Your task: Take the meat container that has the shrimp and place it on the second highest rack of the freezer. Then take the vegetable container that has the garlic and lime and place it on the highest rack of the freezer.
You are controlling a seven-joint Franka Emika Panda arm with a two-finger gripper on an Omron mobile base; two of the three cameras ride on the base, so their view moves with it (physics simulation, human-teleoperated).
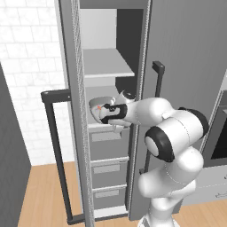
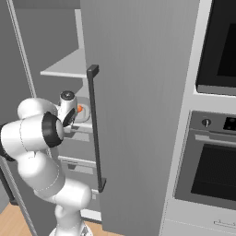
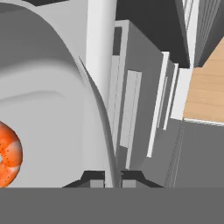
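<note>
Left base view, where the tub is: the gripper (image 1: 103,113) holds the meat container (image 1: 100,106) inside the open freezer (image 1: 113,57), at the second shelf, just above the drawers.
Left base view, how to do it well: I think the tub should go in flat and deep, sit on the shelf, and only then be let go.
Left base view, count: one tub, one shrimp (image 1: 99,107), two shelves, three drawers (image 1: 107,144). The highest rack (image 1: 106,63) is bare.
Right base view, where things are: the tub (image 2: 83,109) with the shrimp (image 2: 79,109) sits behind the long dark handle (image 2: 94,124) of the freezer door.
Right base view, count: two ovens (image 2: 214,170), three handles.
Hand view, grip: the two finger tips (image 3: 97,178) are squeezed on the thin wall of the tub (image 3: 52,100).
Hand view, count: one shrimp (image 3: 8,155) in the tub.
</note>
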